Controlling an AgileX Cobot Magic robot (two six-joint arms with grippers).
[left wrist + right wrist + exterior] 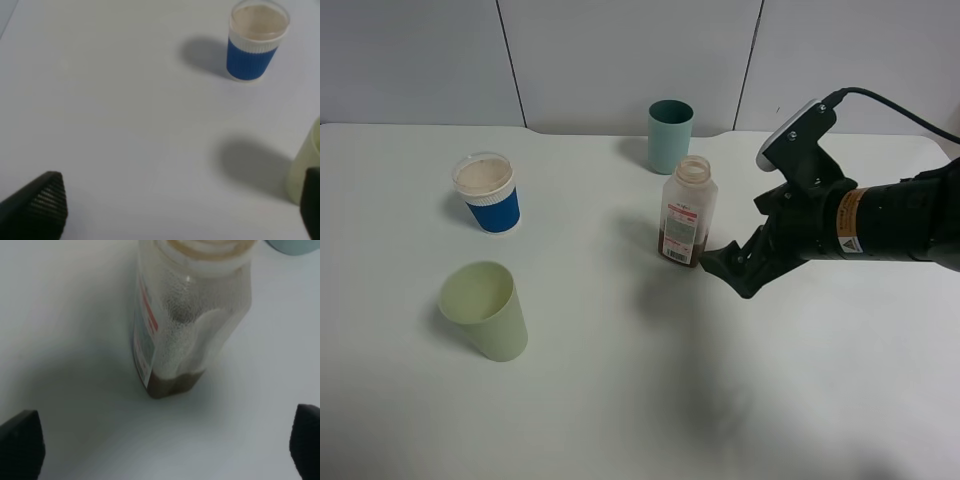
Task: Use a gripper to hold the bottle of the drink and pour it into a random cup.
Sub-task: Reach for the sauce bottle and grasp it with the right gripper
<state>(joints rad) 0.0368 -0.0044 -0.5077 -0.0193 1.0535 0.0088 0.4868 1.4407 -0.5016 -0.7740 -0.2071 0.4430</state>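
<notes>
Bottle (688,212) upright on table (620,400), uncapped, cup (670,135) close behind. Drink only at btm: prob. light, tippy; thin walls likely squashy. Take mid-body over label, gentle squeeze. Right gripper (725,268) wide open, empty, just beside base.

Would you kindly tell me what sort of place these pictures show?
Probably a robot lab test bench: a plain white table before plain panelled walls, a black robot arm reaching in, and a drink bottle staged as a prop.
</notes>
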